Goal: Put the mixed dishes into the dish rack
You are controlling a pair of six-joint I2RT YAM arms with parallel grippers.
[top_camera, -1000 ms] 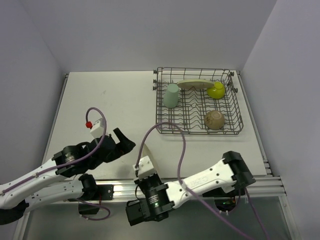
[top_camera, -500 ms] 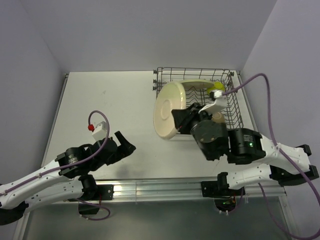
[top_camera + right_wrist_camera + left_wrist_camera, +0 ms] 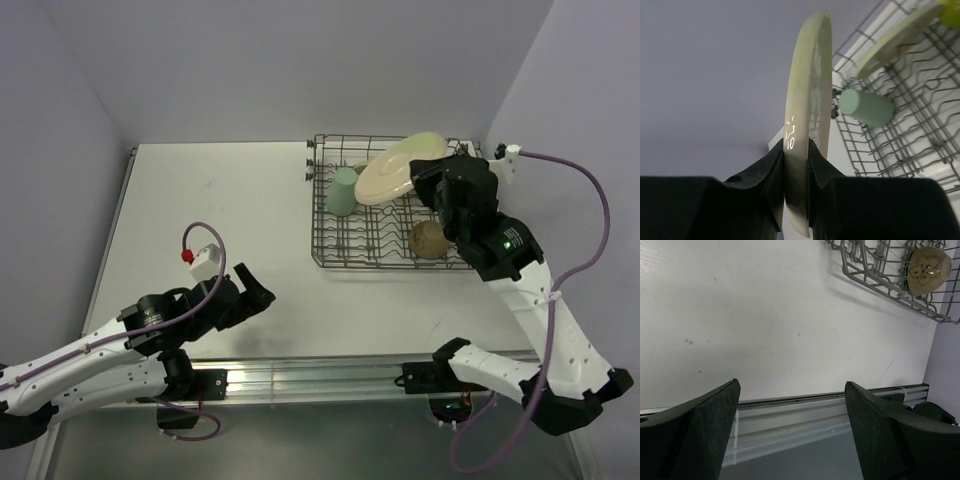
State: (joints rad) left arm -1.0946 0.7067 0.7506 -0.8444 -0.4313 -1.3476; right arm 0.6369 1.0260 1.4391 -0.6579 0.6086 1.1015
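Observation:
The grey wire dish rack sits at the back right of the table. My right gripper is shut on the rim of a cream plate, held tilted above the rack's back row. In the right wrist view this plate stands edge-on between the fingers of the right gripper. Inside the rack are a second cream plate, a mint-green cup upside down, a lime-green bowl and a small round tan cup. My left gripper hangs open and empty over the table's near left part.
The rack's front edge with the tan cup shows in the left wrist view, beyond bare white tabletop. An aluminium rail runs along the near edge. Grey walls close in at the back and right.
My right arm swung the plate from the table's near edge up over the rack's left side, then to its back row. The left gripper stayed open and shifted slightly.

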